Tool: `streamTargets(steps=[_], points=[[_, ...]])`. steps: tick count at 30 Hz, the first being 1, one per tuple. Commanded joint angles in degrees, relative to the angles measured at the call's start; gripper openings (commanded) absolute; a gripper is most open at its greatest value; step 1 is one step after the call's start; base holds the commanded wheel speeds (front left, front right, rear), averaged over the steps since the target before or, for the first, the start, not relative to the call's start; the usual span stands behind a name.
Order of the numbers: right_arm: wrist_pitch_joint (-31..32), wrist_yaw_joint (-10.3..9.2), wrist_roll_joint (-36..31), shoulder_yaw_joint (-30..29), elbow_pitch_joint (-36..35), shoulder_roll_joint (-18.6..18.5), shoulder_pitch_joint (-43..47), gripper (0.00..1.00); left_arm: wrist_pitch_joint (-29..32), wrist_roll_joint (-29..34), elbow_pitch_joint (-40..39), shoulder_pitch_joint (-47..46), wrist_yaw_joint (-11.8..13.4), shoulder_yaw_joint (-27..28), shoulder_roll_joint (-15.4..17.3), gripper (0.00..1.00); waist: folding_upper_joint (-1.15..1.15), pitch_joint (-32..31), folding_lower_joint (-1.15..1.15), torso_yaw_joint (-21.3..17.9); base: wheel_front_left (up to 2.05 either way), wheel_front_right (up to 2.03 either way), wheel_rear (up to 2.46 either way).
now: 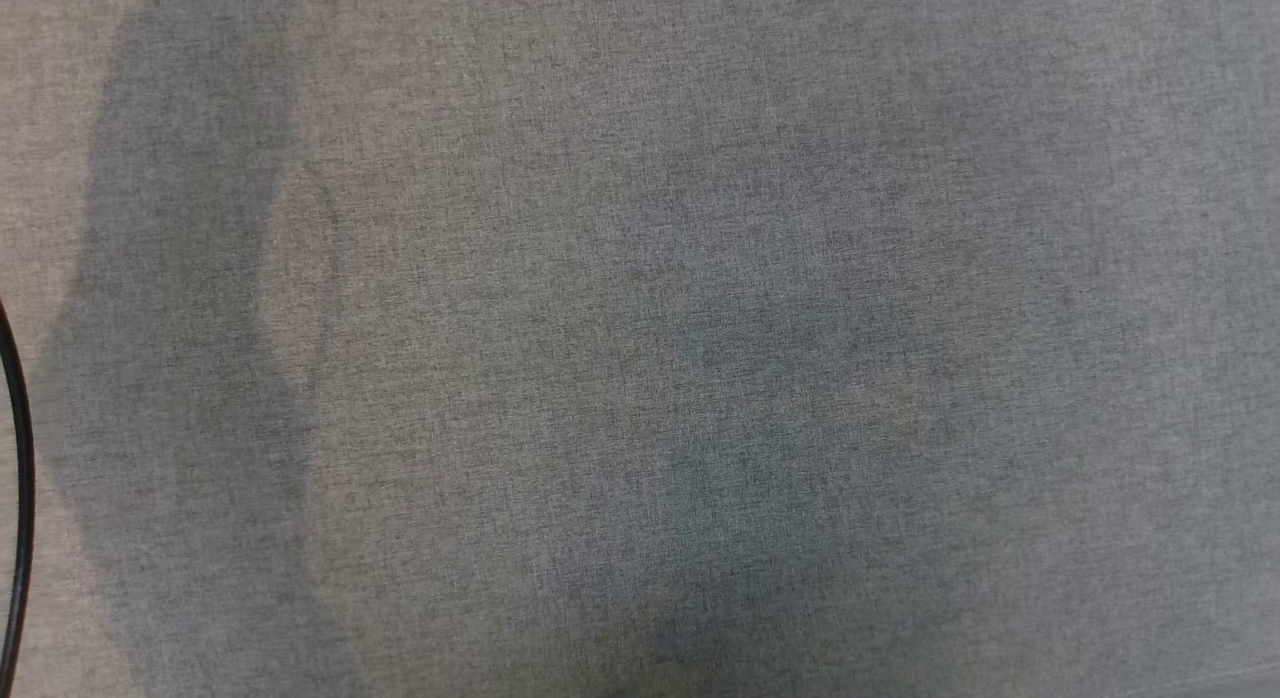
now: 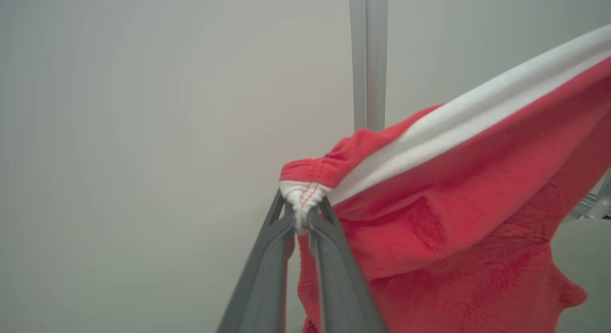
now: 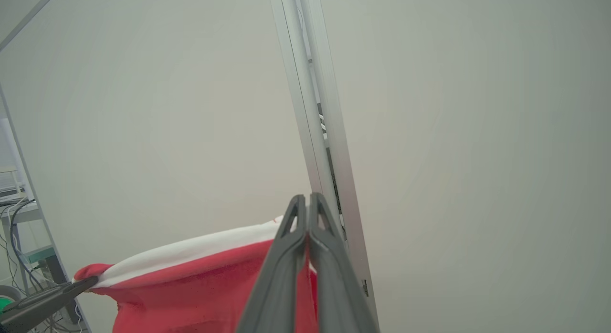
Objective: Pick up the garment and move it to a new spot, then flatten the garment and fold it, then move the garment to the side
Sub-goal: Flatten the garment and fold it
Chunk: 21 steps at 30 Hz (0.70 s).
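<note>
Head view: straight down on a grey woven surface point(image 1: 640, 278) mottled with soft shadow, edged at far left by a black cable point(image 1: 20, 458).

Left wrist view, left to right:
- Left of the metal post point(image 2: 367, 61): bare pale wall point(image 2: 143, 132).
- Just below the post's visible lower end: left gripper point(image 2: 301, 216), fingers clenched on a bunched white hem corner with red stitching.
- Right of the post: the garment point(image 2: 453, 213), red and fleecy, hanging off the surface, with a white band point(image 2: 477, 109) running taut toward upper right and overlapping the foot of the post.

Right wrist view, left to right:
- Far left of the post point(image 3: 308, 85): shelving with loose cables point(image 3: 19, 218).
- Nearer the post: tip of the left gripper point(image 3: 88, 283), pinching the red corner.
- From that corner up to the post: garment point(image 3: 200, 280) stretched out, white band uppermost.
- In front of the post's lower part: right gripper point(image 3: 305, 213), fingers pressed tight together, grasping the garment's top edge where the white band ends.
- On the post, just right of those fingers: small dark tag point(image 3: 365, 287), too small to read.
</note>
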Motion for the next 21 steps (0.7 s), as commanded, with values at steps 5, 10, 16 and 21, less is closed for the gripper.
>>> streamTargets(steps=[5, 10, 16, 21], points=[[-3.03, -0.03, 1.09, 1.02, -0.16, 0.11, -0.03, 0.0, -3.41, -2.19, 4.47, -1.92, 0.19, -1.97, -1.28, 0.0, 0.0, 0.35, 0.0, 0.09, 0.0, 0.0, 0.0], [-1.98, -0.03, 3.12, 6.35, -0.62, 0.37, 3.87, 0.0, -2.0, -5.18, 8.57, 0.87, 0.15, -5.99, -2.27, 0.0, 0.0, -0.25, 0.0, 0.01, 0.0, 0.0, 0.0], [-0.46, -0.02, 6.48, 13.09, -2.39, 1.28, 11.26, 0.0, 2.54, -9.92, 11.23, 8.11, 0.15, -11.23, -2.23, 0.0, 0.0, -1.95, 0.0, -0.04, 0.0, 0.0, 0.0], [-2.68, -0.02, 7.18, 18.53, -7.59, -0.97, 18.36, 0.0, 4.86, -14.83, 10.08, 15.13, 0.14, -14.54, -1.71, 0.0, 0.0, -3.91, 0.0, -0.09, 0.0, 0.0, 0.0]])
